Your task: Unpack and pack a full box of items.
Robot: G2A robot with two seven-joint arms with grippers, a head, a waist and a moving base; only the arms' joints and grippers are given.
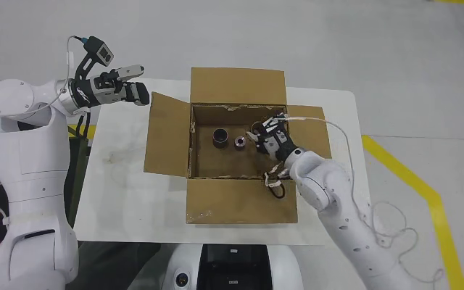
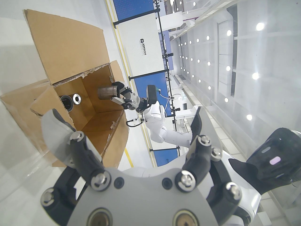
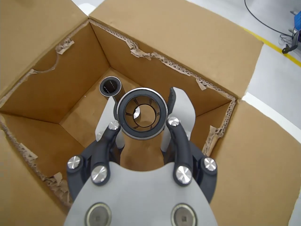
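An open cardboard box (image 1: 217, 203) stands mid-table with its flaps folded out. My right gripper (image 1: 264, 136) (image 3: 143, 99) is inside it near the right wall, shut on a dark metal cylinder sleeve (image 3: 142, 114) (image 2: 105, 92) held above the floor. Two more cylinders stand on the box floor: a dark one (image 1: 220, 137) (image 3: 110, 86) and a smaller one with a silver ring (image 1: 239, 141) (image 2: 77, 98). My left gripper (image 1: 141, 82) (image 2: 127, 128) hangs open and empty over the table's far left corner, apart from the box.
The white table (image 1: 116, 181) has bare surface left of the box. The left flap (image 1: 167, 138) and the front flap (image 1: 243, 199) lie out over it. A yellow floor line (image 1: 406, 174) runs to the right of the table.
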